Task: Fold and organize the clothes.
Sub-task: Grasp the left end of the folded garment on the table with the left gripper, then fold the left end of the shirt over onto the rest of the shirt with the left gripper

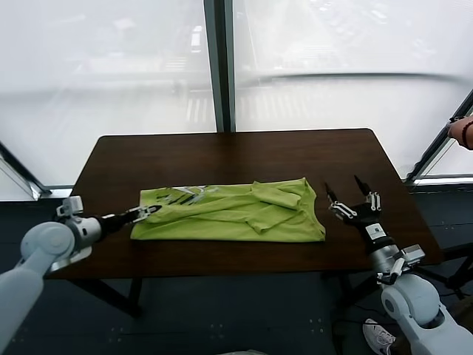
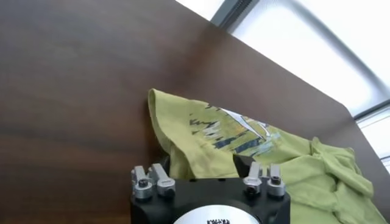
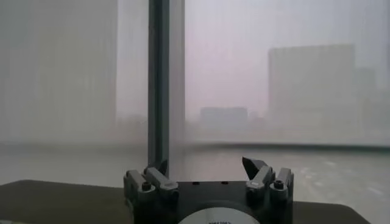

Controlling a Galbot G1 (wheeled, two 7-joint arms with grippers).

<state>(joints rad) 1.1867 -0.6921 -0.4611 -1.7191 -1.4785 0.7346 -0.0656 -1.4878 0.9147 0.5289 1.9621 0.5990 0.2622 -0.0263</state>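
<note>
A dark brown wooden table (image 1: 236, 155) stands before a wall of tall frosted windows (image 1: 103, 66) that let in pale, even daylight. A dark vertical window post (image 1: 219, 66) rises behind the table's far edge. Slanted dark frame bars (image 1: 443, 140) sit at both sides. The floor (image 1: 244, 318) beneath is dark grey.

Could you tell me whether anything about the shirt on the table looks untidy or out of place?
The T-shirt lies roughly folded, but one sleeve is bunched on top and the fabric is wrinkled. The left gripper is at its printed end; the right gripper stands open beside it.
</note>
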